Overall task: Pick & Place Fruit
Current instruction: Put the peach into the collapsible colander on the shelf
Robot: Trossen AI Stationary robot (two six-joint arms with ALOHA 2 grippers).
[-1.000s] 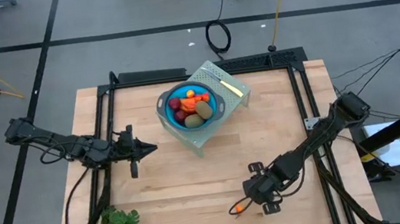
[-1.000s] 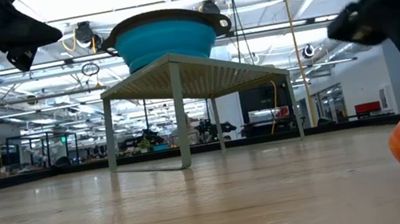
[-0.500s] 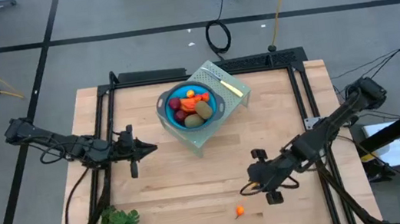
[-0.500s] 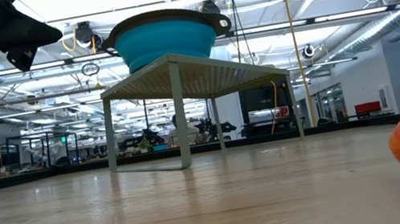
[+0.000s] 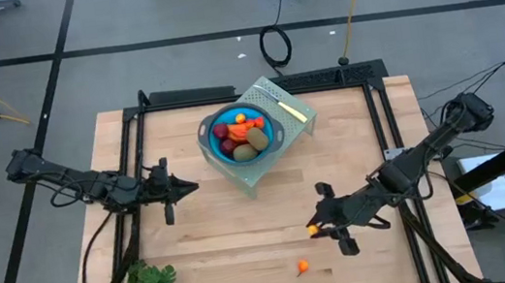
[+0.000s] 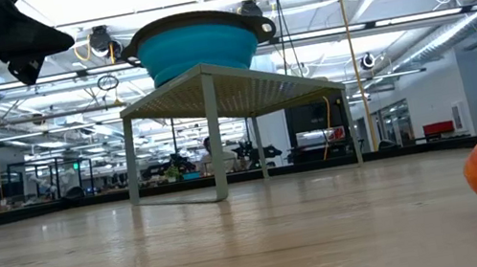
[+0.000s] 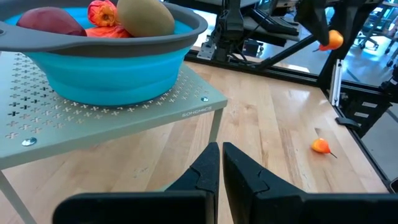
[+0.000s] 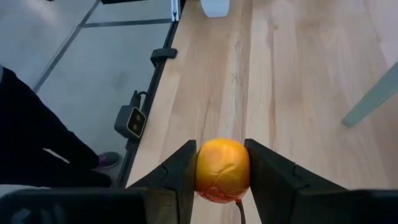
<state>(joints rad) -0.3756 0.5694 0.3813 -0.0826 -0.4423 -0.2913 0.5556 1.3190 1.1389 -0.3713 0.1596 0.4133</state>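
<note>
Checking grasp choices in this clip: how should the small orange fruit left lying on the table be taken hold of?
Come straight down on the small orange fruit and close across its round body. It lies alone on the bare table, with a thin stem sticking out sideways. The right gripper already holds another orange piece.

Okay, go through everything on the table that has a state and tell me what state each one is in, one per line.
Right gripper: shut on a small orange fruit, lifted off the wooden table.
Left gripper: shut, empty, beside the stand.
Blue collapsible bowl: upright on the perforated grey stand, holding fruit.
Second small orange fruit: lying loose on the table.
</note>
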